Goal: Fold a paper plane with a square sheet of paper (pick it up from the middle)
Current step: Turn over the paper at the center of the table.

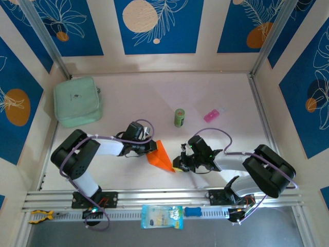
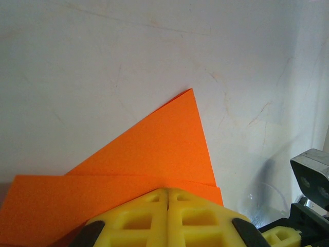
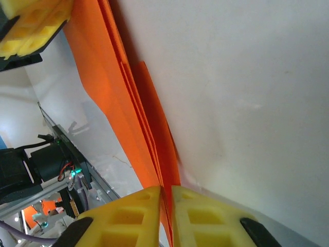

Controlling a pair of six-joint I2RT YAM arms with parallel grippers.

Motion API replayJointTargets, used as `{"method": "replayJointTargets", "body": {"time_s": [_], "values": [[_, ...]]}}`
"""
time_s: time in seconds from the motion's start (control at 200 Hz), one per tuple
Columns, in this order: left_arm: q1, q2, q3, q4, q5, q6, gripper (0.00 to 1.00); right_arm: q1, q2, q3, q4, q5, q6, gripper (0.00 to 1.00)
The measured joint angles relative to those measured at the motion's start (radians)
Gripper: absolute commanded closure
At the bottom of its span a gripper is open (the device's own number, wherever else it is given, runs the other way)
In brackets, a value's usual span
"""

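Observation:
The square sheet of paper (image 1: 160,154), bright orange and folded into an angular pointed shape, lies mid-table between both arms. My left gripper (image 1: 151,147) is shut, and its closed fingertips (image 2: 168,191) rest over the sheet's far left edge. From that wrist the paper (image 2: 154,149) shows flat, with a crease and a point away from me. My right gripper (image 1: 177,164) is at the sheet's near right corner. From the right wrist the paper (image 3: 103,87) shows edge-on in several layers, and my right gripper (image 3: 165,189) is closing on those layers. The left fingers (image 3: 31,25) show beyond it.
A mint-green pouch (image 1: 77,101) sits at the back left. A small green can (image 1: 179,117) and a pink packet (image 1: 213,114) stand behind the paper. A blue-white packet (image 1: 161,216), a blue handle (image 1: 198,211) and yellow pliers (image 1: 38,216) lie on the front rail.

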State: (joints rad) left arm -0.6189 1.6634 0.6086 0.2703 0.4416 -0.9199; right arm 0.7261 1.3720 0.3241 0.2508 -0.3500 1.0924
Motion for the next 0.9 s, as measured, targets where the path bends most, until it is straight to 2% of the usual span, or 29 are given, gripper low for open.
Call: {"method": "replayJointTargets", "body": {"time_s": [0.23, 0.385, 0.525, 0.59, 0.745, 0.9], "values": [[0.000, -0.036, 0.000, -0.018, -0.001, -0.007, 0.79, 0.000, -0.025, 0.008, -0.024, 0.000, -0.021, 0.94], [0.000, -0.169, 0.000, -0.082, -0.020, 0.011, 0.61, 0.050, -0.151, 0.095, -0.196, 0.075, -0.095, 0.95], [0.000, -0.370, 0.001, -0.189, -0.108, 0.053, 0.45, 0.131, -0.243, 0.280, -0.433, 0.235, -0.203, 0.95], [0.002, -0.472, 0.005, -0.256, -0.167, 0.071, 0.41, 0.164, -0.252, 0.363, -0.535, 0.318, -0.249, 0.95], [0.039, -0.678, 0.013, -0.433, -0.318, 0.096, 0.40, 0.267, -0.222, 0.543, -0.795, 0.573, -0.316, 0.96], [0.096, -0.816, 0.017, -0.628, -0.465, 0.111, 0.39, 0.381, -0.098, 0.731, -1.035, 0.849, -0.333, 0.97]]}}
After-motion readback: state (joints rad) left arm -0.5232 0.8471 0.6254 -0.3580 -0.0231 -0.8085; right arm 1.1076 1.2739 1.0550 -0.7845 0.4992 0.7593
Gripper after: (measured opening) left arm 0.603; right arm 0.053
